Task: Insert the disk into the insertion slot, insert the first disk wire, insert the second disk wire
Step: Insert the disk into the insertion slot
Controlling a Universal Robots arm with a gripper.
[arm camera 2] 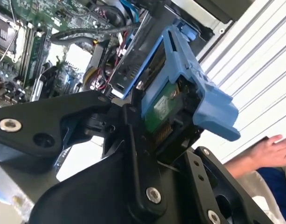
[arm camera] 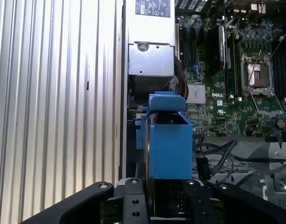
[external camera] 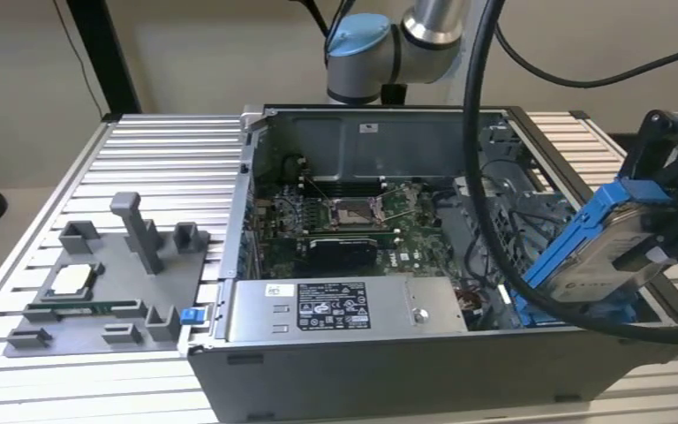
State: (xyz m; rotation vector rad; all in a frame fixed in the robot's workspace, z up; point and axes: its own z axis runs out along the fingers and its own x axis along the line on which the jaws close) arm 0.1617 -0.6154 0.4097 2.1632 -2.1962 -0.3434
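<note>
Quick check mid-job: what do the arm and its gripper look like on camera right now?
The arm has silver-grey tubes and light-blue joint caps, with thick black cables alongside it. The gripper is matte black, built of angular linkage plates with silver bolt heads.

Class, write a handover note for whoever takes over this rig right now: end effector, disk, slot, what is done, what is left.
End effector: shut on the disk.
Disk: in its blue carrier, tilted, lower end down over the insertion slot, at the exterior view's right of the open case.
Done: disk is in hand at the slot.
Left: disk not seated; neither disk wire plugged in.
</note>
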